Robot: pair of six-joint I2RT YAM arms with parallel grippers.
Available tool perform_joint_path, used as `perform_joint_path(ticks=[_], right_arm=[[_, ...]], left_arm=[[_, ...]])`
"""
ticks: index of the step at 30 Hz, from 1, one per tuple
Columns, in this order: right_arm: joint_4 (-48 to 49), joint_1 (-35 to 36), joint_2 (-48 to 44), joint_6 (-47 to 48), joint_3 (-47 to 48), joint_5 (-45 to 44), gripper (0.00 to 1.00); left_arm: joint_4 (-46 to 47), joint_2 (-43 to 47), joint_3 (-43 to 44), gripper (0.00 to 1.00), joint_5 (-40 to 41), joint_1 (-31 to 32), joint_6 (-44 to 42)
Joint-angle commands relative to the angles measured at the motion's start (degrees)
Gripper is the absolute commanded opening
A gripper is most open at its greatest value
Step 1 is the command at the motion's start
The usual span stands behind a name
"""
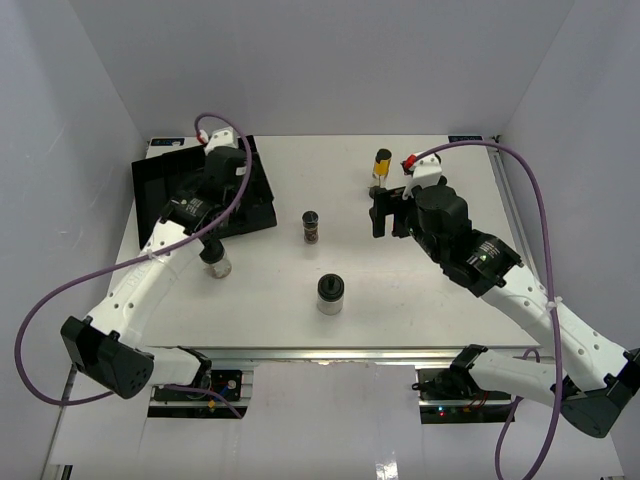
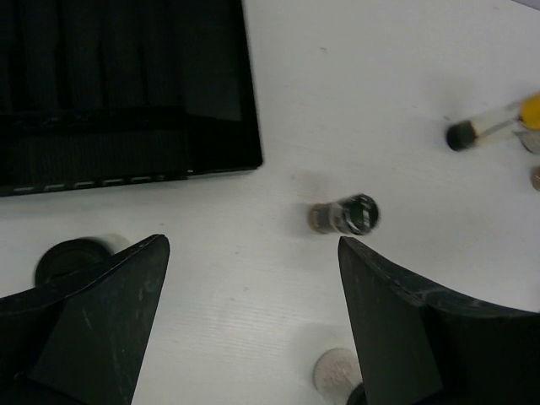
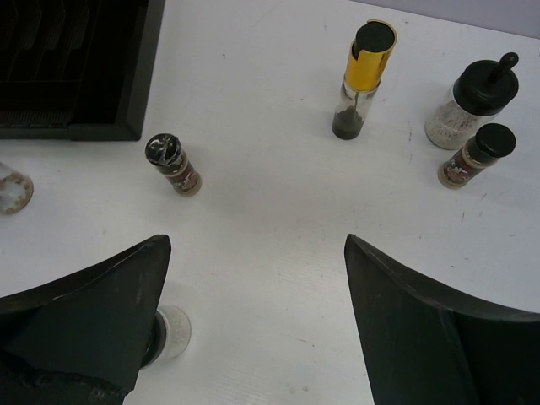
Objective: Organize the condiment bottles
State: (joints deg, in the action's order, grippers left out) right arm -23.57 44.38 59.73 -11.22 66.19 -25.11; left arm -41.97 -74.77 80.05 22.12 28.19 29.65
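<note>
The condiment bottles stand scattered on the white table. A small dark jar (image 1: 312, 226) (image 2: 346, 213) (image 3: 173, 164) is in the middle. A pale jar (image 1: 330, 293) stands nearer the front, and another (image 1: 215, 262) is beside the left arm. The slim bottle with a yellow band (image 1: 382, 165) (image 3: 363, 80) is at the back. To its right are a pale jar (image 3: 472, 105) and a small brown jar (image 3: 477, 156). My left gripper (image 2: 253, 240) hangs open near the tray's right corner, holding nothing. My right gripper (image 1: 388, 212) (image 3: 257, 240) is open and bare, in front of the yellow-band bottle.
The black ribbed tray (image 1: 165, 185) (image 2: 126, 84) (image 3: 76, 67) lies at the back left, partly under the left arm. White walls close in the table on the left, back and right. Purple cables loop from both arms.
</note>
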Motion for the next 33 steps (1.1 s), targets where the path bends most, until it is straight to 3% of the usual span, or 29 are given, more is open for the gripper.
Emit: perform_joint_path(ticks=[1,11,33], right_arm=[[3.03,0.09,-1.99,1.93,-1.12,4.15,0.9],[2.32,0.09,-3.54,2.8,-2.36,6.18,0.9],[3.45,0.1,-6.03,4.28,-3.87,8.5,0.9]], left_arm=[[-5.38,0.81,-1.26,0.91,1.29,-7.89,5.32],[-7.73,3.74,-9.42,0.86,1.8,-14.12,10.71],[-5.36,-0.53,-19.62,0.88,0.61,-17.41,13.49]])
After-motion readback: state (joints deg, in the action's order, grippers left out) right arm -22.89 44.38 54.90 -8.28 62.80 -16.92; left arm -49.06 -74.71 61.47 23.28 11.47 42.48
